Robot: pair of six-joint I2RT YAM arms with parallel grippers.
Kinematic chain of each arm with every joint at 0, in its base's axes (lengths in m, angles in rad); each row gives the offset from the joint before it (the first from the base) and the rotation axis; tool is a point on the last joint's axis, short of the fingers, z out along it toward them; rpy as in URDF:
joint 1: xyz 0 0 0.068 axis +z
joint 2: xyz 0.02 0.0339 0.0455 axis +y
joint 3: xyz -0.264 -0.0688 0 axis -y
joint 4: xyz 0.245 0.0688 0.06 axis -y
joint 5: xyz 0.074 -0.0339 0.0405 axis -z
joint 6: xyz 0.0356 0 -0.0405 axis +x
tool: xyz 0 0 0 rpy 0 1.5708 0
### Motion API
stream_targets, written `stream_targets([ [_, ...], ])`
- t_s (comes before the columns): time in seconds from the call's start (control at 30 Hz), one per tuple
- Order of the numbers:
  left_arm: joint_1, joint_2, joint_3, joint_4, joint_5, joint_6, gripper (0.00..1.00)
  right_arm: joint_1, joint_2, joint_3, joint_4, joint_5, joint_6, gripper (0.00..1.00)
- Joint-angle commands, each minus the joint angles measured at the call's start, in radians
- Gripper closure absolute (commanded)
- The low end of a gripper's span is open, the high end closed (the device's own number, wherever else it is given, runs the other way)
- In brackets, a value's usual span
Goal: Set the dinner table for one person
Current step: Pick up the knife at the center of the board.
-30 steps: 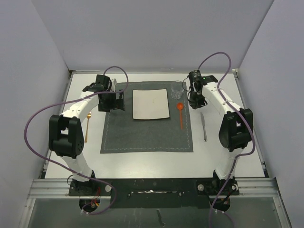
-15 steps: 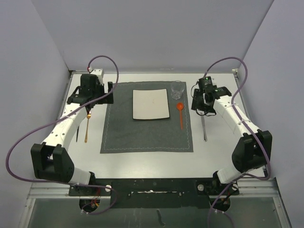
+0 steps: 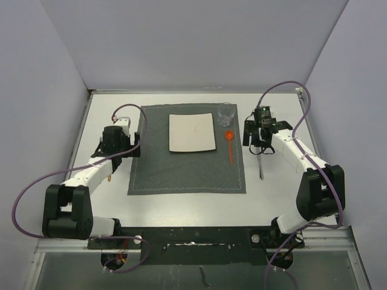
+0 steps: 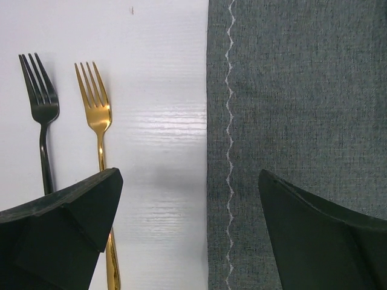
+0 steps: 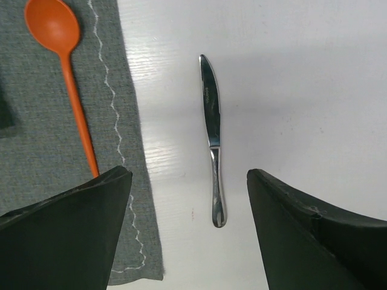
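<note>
White with a thin metal rim, the desk (image 3: 187,208) spreads ahead of both arm bases. At its middle we see a dark grey placemat (image 3: 187,172) carrying a white square plate (image 3: 192,132), a clear glass (image 3: 225,113) and an orange spoon (image 3: 230,150). A silver knife (image 5: 211,121) lies on bare desk just right of the mat. A gold fork (image 4: 97,115) and a black fork (image 4: 39,103) lie side by side left of it. We find the left jaws wide and empty above the mat's left edge, the right jaws wide above the knife, gripping nothing
</note>
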Motion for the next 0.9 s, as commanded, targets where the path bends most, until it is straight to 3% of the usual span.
stream_targets([
  [0.0,0.004,-0.078,-0.057,0.263,-0.006,0.042,0.02,-0.012,-0.002,-0.042,0.13,0.021,-0.041,0.2],
  [0.1,0.006,-0.073,-0.121,0.36,-0.001,0.05,0.02,-0.02,-0.001,-0.068,0.157,0.033,-0.055,0.2],
  [0.23,0.006,-0.11,-0.27,0.618,0.036,0.075,0.02,-0.039,0.022,-0.098,0.191,0.022,-0.068,0.2],
  [0.57,0.02,-0.076,-0.288,0.632,0.065,0.072,0.02,-0.076,0.102,-0.126,0.217,-0.053,-0.056,0.27],
  [0.87,0.061,-0.025,-0.324,0.712,0.149,0.056,0.02,-0.077,0.028,-0.166,0.171,-0.059,-0.033,0.3],
])
